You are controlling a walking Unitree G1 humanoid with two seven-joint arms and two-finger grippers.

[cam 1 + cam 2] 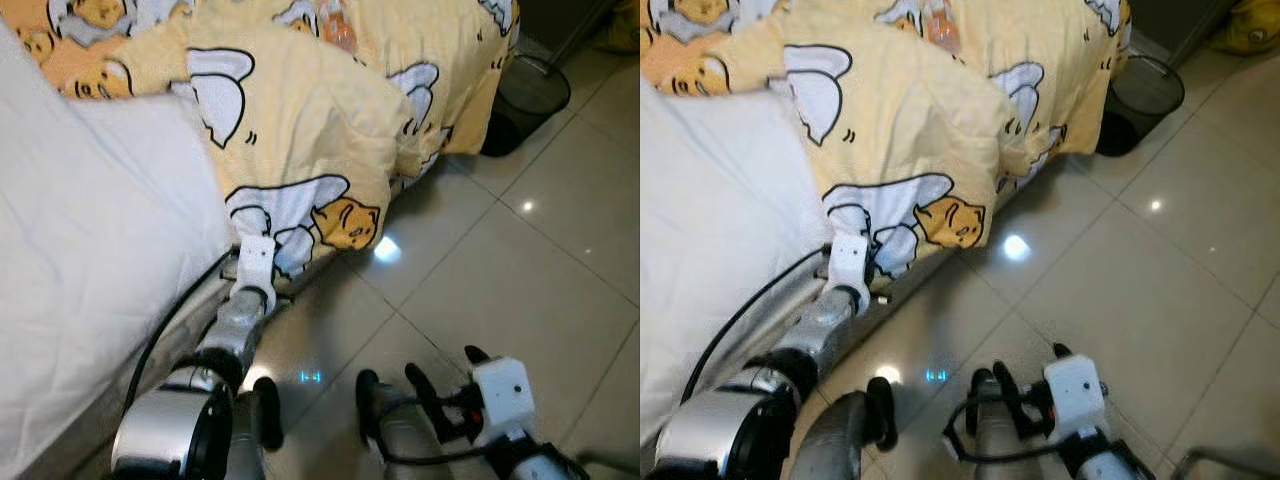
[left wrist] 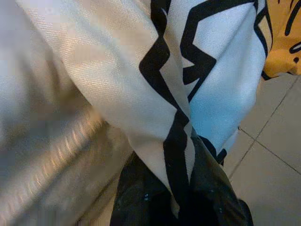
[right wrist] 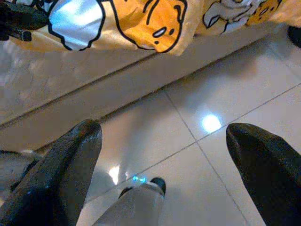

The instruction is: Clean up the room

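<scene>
So the biggest thing here is the bed (image 1: 90, 260), white sheet along the robot's left, with a yellow cartoon-print blanket (image 1: 300, 110) bunched over the top of it and one corner sagging off the edge toward the tiled floor (image 1: 520, 290). Past the end of the bed there's a dark mesh wastebasket (image 1: 530, 95) standing on the tiles, well apart from everything the arms are doing. The left gripper (image 2: 181, 197) is reached out to that hanging corner, right at the bed's side — in the left wrist view the black fingers are pressed together with a fold of the printed fabric pinched between them, so it's got hold of the blanket's lower edge. The right gripper (image 3: 164, 155) hangs low over the floor near the robot's own body, fingers spread wide with nothing between them, pointing at the bed's base and the drooping corner. My read is the step in hand is the bed-making bit of the cleanup — getting that slumped blanket back up onto the mattress. Next move probably calls for lifting the pinched corner up and drawing it out over the sheet, without letting the fabric slip, since it looks like only a thin fold is clamped. The free right arm could grab a second spot if the cloth drags.
</scene>
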